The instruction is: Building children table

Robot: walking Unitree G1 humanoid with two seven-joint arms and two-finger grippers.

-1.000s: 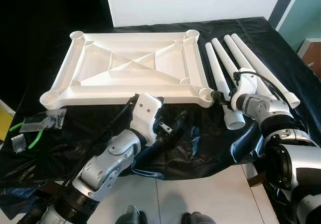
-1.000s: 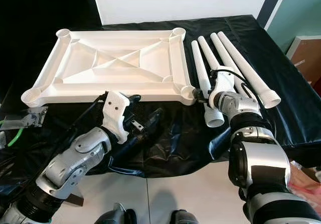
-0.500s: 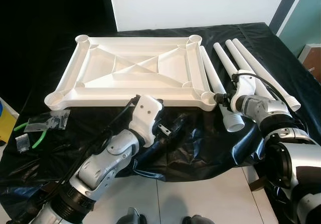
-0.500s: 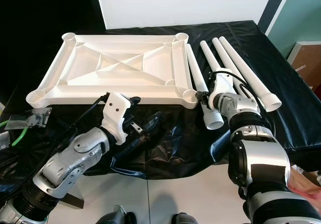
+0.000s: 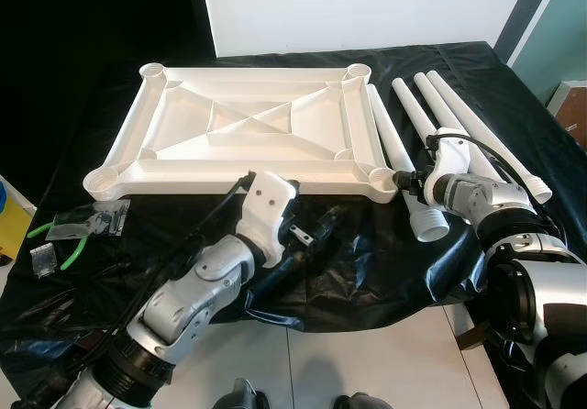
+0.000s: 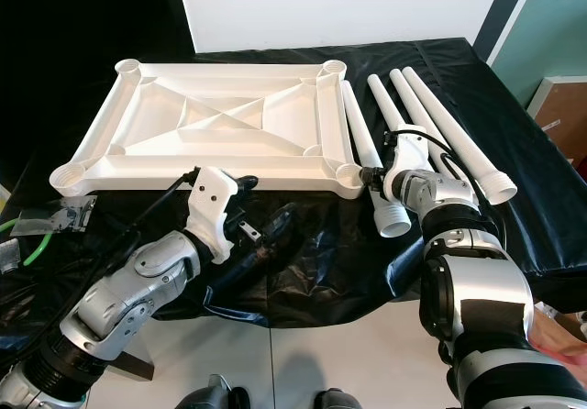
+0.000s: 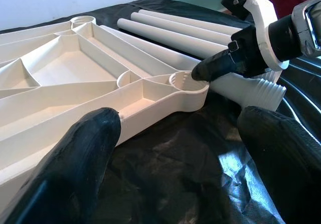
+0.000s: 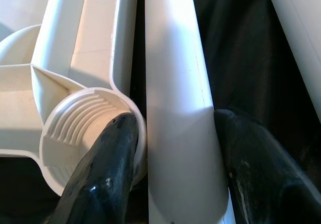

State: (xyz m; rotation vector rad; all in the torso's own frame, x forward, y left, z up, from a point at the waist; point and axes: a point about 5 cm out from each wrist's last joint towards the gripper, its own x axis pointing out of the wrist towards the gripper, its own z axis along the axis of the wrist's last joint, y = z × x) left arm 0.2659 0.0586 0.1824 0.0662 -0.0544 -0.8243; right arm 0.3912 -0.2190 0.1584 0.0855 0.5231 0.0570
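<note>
A white tabletop [image 5: 248, 125] lies upside down on the black-covered table, with a round socket at each corner. Several white legs [image 5: 459, 125] lie to its right. My right gripper [image 5: 415, 187] is shut on the leftmost leg [image 5: 390, 138] near its threaded end. That leg rests along the tabletop's right side, beside the near-right socket [image 5: 378, 172]. In the right wrist view one finger [image 8: 100, 174] touches the socket rim [image 8: 85, 118], with the leg [image 8: 180, 83] between the fingers. My left gripper [image 5: 316, 230] hovers open over the sheet before the tabletop's near edge, empty.
A green-handled tool and small plastic bags [image 5: 69, 235] lie at the left on the black sheet [image 5: 367, 262]. The table's front edge drops to pale floor tiles [image 5: 367, 354]. A white wall stands behind the table.
The camera view has shifted slightly. The leg in my right gripper has swung in against the tabletop's right side. The left gripper has barely moved.
</note>
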